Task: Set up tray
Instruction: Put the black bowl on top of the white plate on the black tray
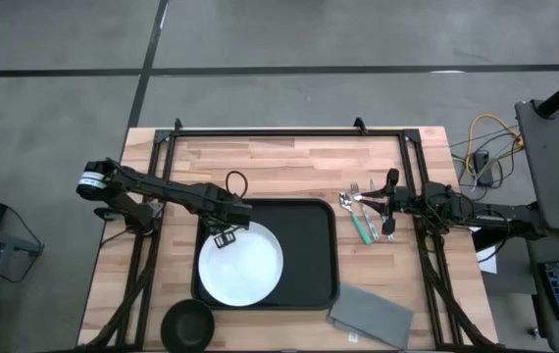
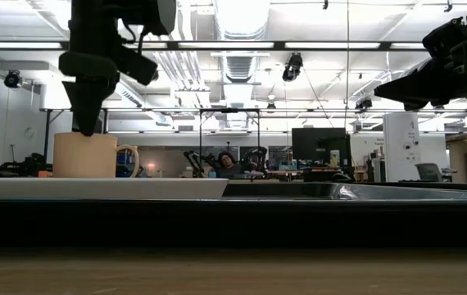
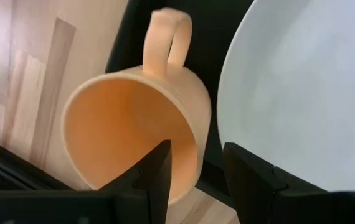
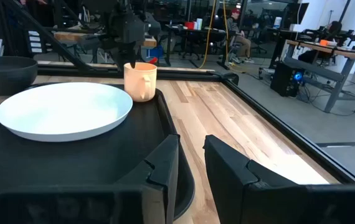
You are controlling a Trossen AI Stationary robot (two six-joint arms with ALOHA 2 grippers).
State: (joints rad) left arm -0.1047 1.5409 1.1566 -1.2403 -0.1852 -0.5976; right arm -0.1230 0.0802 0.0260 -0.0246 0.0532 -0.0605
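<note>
A: What sits closest to the lens?

B: On the left wrist camera, the left hand (image 3: 197,149). Its two dark fingers (image 3: 156,180) stand partly apart and grip nothing. They hang just above a peach-coloured ceramic mug with a loop handle (image 3: 134,130), with one finger over its mouth and the other outside its wall.

A: And the mug's place?

B: It is upright at the far left corner of the large black rectangular tray (image 1: 309,255), just beside the round white plate (image 1: 241,265). I think it stands inside the rim, though the angle is poor and it may be on it.

A: Where is the tray?

B: It lies flat in the middle of the wooden tabletop (image 1: 289,162), closer to the near edge. The plate lies in its left half, and the right half is bare.

A: The other arm?

B: The right hand (image 4: 191,146) waits by the tabletop's right edge. Its fingers are only a narrow gap apart, with nothing between them. A few pieces of silver cutlery with green handles (image 1: 363,221) lie between it and the tray's right rim.

A: Anything else?

B: A round black bowl (image 1: 187,325) sits at the near edge, beside the tray's near left corner. A folded grey napkin (image 1: 371,316) lies off the near right corner.
</note>
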